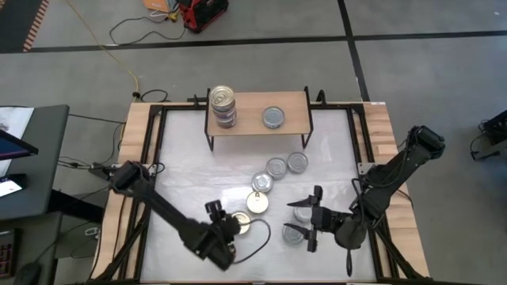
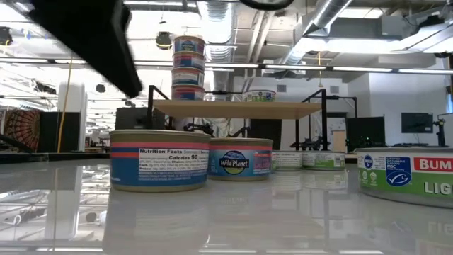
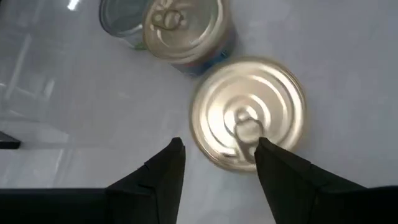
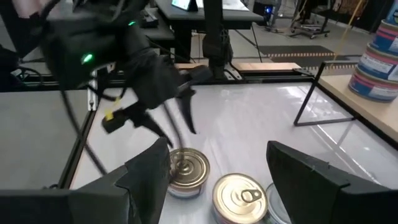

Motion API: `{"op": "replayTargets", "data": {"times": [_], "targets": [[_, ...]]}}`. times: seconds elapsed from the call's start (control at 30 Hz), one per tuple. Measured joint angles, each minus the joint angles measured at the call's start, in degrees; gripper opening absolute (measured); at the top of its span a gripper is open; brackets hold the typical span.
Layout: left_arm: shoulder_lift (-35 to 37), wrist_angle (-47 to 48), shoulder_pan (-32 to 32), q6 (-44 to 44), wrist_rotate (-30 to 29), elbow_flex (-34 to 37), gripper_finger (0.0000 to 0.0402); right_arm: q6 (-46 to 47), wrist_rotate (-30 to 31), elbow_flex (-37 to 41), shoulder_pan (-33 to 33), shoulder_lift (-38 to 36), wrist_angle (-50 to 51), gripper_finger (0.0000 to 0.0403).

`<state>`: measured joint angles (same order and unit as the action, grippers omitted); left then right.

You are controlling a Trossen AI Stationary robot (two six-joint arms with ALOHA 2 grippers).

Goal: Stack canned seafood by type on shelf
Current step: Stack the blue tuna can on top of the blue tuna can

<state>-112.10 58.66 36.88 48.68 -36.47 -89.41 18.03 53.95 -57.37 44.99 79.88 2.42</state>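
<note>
Left tool (image 1: 235, 224) partly open, empty, poised over a gold-lidded can (image 1: 240, 222) on the near tabletop (image 1: 190, 170), likely lining up a grasp. Right tool (image 1: 305, 219) also open, empty, high above two silver cans (image 1: 294, 233). Shelf (image 1: 257, 114) at far side: tall stack (image 1: 223, 106) left, single can (image 1: 273, 117) right, sorted by type.

Clearly a robotics lab or industrial research workshop, not a home. Grey concrete floor (image 1: 412, 71) divided by dark lines around the wood-edged white table (image 1: 379, 127). Loose yellow cable (image 1: 131, 75) and a red and black device (image 1: 202, 13) lying on that floor. High open ceiling with bare silver ducts (image 2: 322, 14) and long strip lights (image 2: 368, 69) in the low view. Dark desk with a screen (image 1: 14, 146) beside the table. More desks, tripods and equipment stands (image 4: 311, 15) in the room behind, in the right wrist view.
</note>
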Motion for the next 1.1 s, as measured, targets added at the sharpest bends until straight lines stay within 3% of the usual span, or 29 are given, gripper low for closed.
{"op": "replayTargets", "data": {"times": [0.37,0.5,0.73,0.9,1.1], "targets": [[1.77,-8.07,-9.9,-13.72,9.45,-0.04,0.0148,-1.55,0.57,-0.01,2.58,-2.88,3.11,0.0291],[1.71,-14.83,-12.16,-21.88,13.26,-0.04,0.0148,0.77,5.23,-0.01,5.65,-5.25,9.49,0.0291],[1.71,-29.85,-13.48,-41.6,31.76,-0.04,0.0148,6.9,13.27,-0.01,10.81,-7.96,19.04,0.0291],[1.75,-40.26,-13.46,-45.12,39.04,0.61,0.0148,6.11,15.03,-0.01,12.37,-8.04,18.97,0.0291],[1.73,-55.95,-13.69,-46.71,39.57,10.54,0.0148,4.62,15.54,-0.01,12.42,-8.04,18.93,0.0291]]}}
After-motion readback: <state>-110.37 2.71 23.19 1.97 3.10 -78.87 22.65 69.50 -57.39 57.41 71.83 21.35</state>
